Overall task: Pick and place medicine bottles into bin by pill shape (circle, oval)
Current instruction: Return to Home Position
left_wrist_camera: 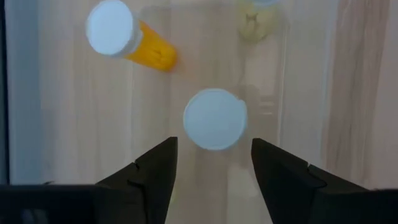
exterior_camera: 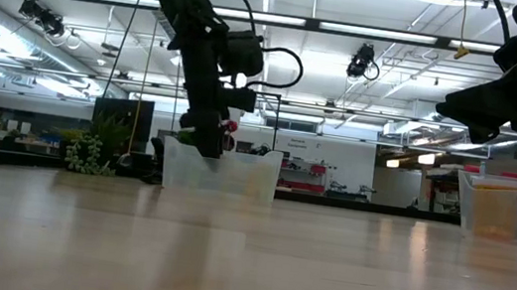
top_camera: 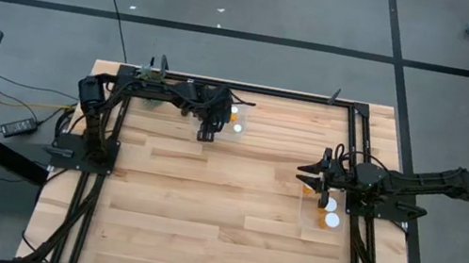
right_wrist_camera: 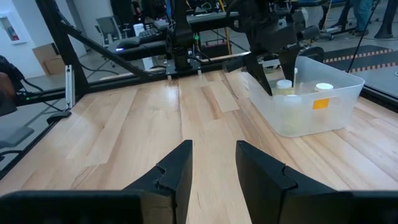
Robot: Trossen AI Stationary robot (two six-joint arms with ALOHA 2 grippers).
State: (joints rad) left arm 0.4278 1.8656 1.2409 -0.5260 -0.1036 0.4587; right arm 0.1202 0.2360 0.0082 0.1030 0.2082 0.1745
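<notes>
A clear bin (top_camera: 238,121) stands at the table's far middle. In the left wrist view it holds an upright bottle with its round white cap (left_wrist_camera: 214,118) facing up, an orange bottle (left_wrist_camera: 134,43) lying tilted, and a pale one (left_wrist_camera: 257,18) at the far side. My left gripper (left_wrist_camera: 212,155) is open and points down over this bin, its fingers just short of the white cap and on either side of it, touching nothing. My right gripper (top_camera: 309,175) is open and empty above the table's right part, beside a second clear bin (top_camera: 307,222) holding white-capped bottles (top_camera: 331,215).
Black frame rails (top_camera: 349,132) run along the table's far and right edges. Bare wood (top_camera: 203,203) lies between the two bins and toward the near edge. The right wrist view shows the far bin (right_wrist_camera: 311,102) with my left arm (right_wrist_camera: 267,31) over it.
</notes>
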